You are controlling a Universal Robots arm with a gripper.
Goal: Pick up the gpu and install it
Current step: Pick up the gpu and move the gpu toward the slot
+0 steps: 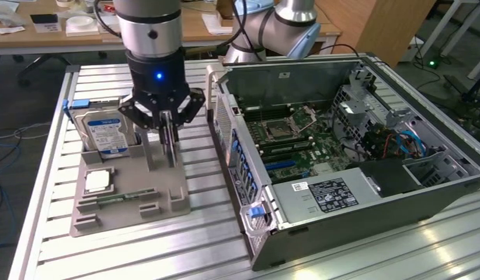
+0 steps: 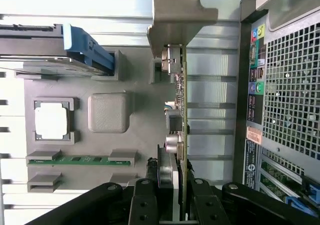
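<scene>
Gripper (image 1: 167, 119) stands upright over the grey tray (image 1: 123, 217) on the slatted worktop (image 1: 209, 248). Its fingers (image 2: 143, 201) are drawn in narrow, pinching the gpu (image 1: 170, 149) by its two faces near one end.

The gpu stands on edge, straight up and down, hanging from the fingers. Its lower end is clear of the tray's raised slot, in the air over the tray. In the wrist view the gpu (image 2: 176, 105) shows edge-on, with its metal bracket (image 2: 180, 15) at the far end.

Hard drive (image 1: 105, 133) stands upright in the tray, just beside the gripper on the exterior view's left. Open case (image 1: 365, 192) lies on the exterior view's right, apart from the gpu.
</scene>
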